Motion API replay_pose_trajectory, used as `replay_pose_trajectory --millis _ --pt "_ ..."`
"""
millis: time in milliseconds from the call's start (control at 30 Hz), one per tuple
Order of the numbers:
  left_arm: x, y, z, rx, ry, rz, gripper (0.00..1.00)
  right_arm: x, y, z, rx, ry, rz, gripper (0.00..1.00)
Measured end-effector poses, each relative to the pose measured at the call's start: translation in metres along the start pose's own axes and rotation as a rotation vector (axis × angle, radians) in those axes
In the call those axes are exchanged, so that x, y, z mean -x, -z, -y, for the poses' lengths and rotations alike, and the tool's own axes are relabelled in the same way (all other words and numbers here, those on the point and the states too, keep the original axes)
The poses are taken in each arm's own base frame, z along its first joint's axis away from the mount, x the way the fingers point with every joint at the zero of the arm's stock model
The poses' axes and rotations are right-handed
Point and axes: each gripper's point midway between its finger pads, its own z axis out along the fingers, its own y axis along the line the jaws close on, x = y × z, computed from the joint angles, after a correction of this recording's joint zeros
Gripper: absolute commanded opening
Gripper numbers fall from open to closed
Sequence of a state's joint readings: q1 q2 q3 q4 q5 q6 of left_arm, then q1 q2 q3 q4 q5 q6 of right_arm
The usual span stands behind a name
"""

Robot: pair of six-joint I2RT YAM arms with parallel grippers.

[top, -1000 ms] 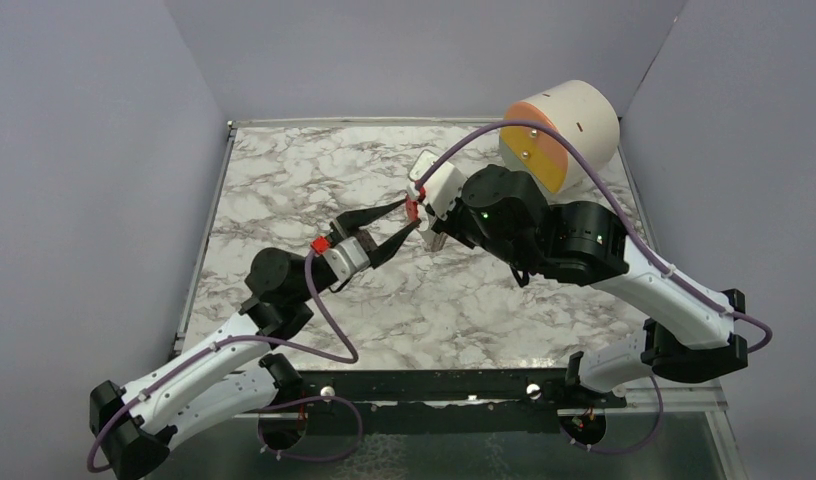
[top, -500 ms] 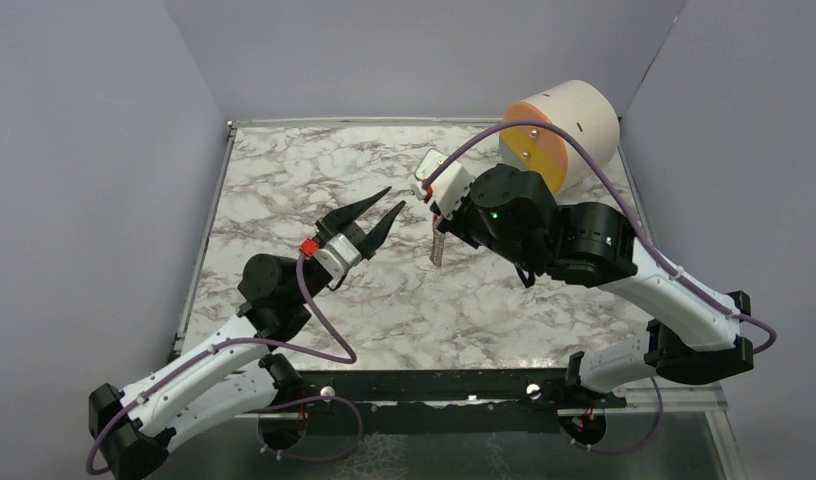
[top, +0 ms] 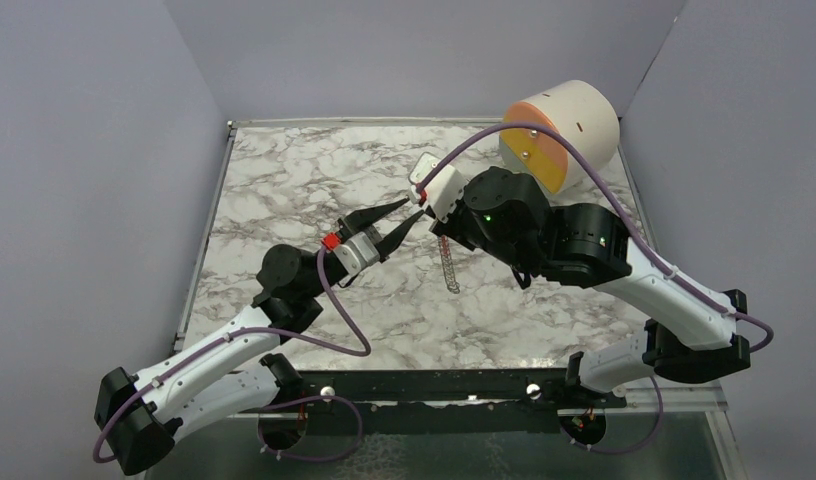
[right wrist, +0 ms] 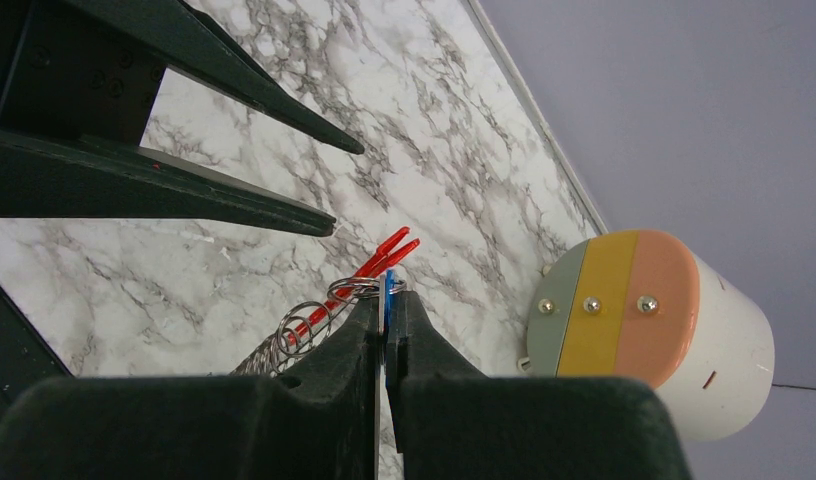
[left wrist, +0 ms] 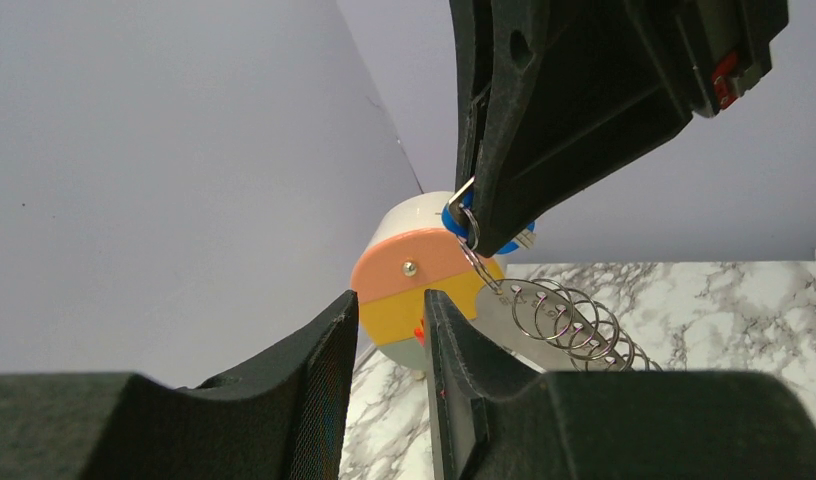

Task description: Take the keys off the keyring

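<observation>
While the right end effector [right wrist: 387, 305] is clamped shut on the blue key [right wrist: 387, 288], the left end effector [top: 413, 207] sits just to its left near the middle of the overhead view, jaws parted a moderate way and holding nothing. A chain of silvery rings [top: 449, 268] hangs from the pinched key, ending above the marble surface [top: 284, 180]. In the right wrist view the red keyring [right wrist: 384, 255] sticks out up and to the right past the closed fingertips, seen nearly edge-on, with the rings coiled at its lower left end. The left end effector's two dark fingers [right wrist: 234, 95] cross the upper left of that view, the lower one's tip near the keyring but apart from it. In the left wrist view the blue key sits above and slightly right of the gap between the left fingers, gripped at the tip of the right end effector, which fills the upper right. The rings trail down to the right from it, a flat grey key [left wrist: 492, 322] lying behind them. The drawer unit [top: 564, 135] stands at the upper right of the surface, well apart from both arms.
</observation>
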State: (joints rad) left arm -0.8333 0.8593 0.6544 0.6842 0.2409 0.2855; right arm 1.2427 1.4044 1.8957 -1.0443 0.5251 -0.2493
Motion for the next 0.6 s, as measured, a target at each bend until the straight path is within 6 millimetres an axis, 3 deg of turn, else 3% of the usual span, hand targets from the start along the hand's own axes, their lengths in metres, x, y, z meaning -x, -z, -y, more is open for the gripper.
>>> replay_pose_trajectory --millis 167,600 --pt "0.007 -0.002 0.001 -0.009 0.008 0.031 0.32 0.000 0.000 0.000 0.001 0.000 0.001 0.01" --pt "-0.002 -0.017 0.016 -0.089 0.055 0.029 0.32 0.008 0.000 -0.004 0.001 0.013 -0.001 0.01"
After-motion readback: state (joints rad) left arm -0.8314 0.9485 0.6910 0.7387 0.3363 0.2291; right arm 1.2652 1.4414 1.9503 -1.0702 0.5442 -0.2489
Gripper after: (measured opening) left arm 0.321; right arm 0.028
